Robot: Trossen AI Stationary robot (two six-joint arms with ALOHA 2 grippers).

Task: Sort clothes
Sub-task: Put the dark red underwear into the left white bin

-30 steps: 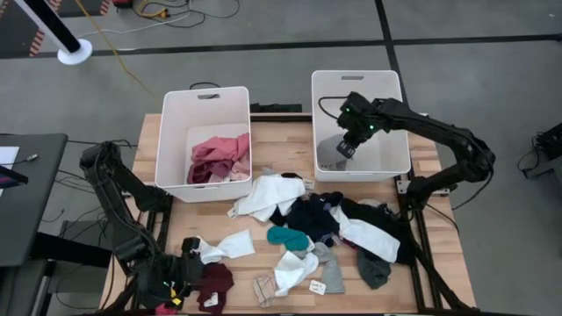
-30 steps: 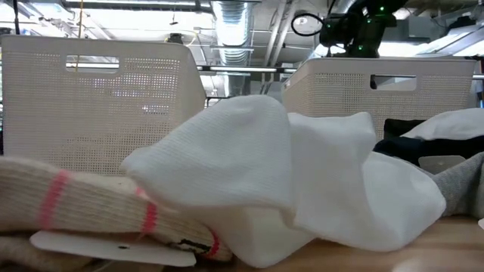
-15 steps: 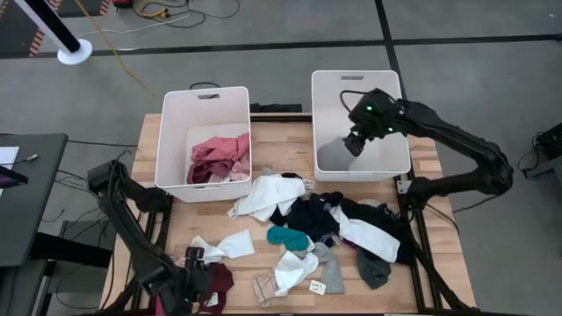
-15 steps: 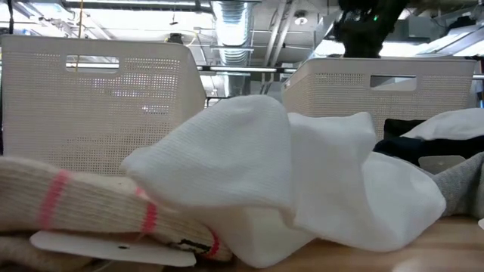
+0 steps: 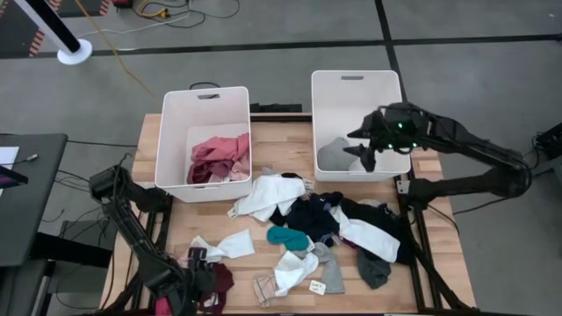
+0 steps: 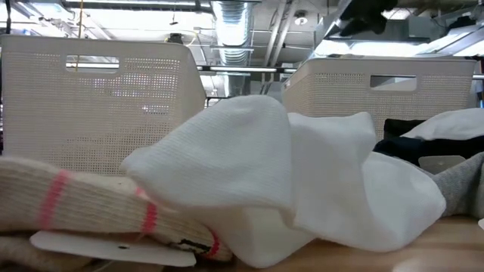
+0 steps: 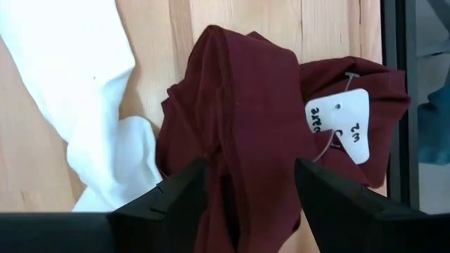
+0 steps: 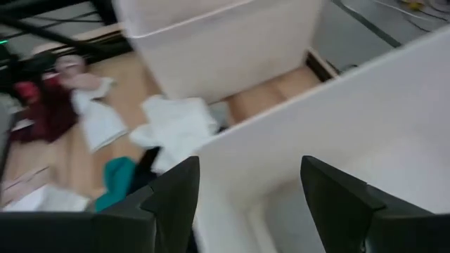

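Left gripper point(image 7: 249, 184) hung spread directly over the maroon garment point(image 7: 246, 119) at the table's point(image 5: 263, 241) near-left corner, its tagged end pointing toward the near edge. Right gripper point(image 5: 366, 156) was spread, empty, above the right bin point(image 5: 356, 81) holding one grey piece point(image 5: 332, 155). Two bins; roughly a dozen clothes point(image 5: 320, 219) remained mid-table.

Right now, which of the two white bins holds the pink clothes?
The left bin, on the left arm's side: pink and maroon garments are heaped in it. The right bin holds only a grey piece, with the open right gripper above it.
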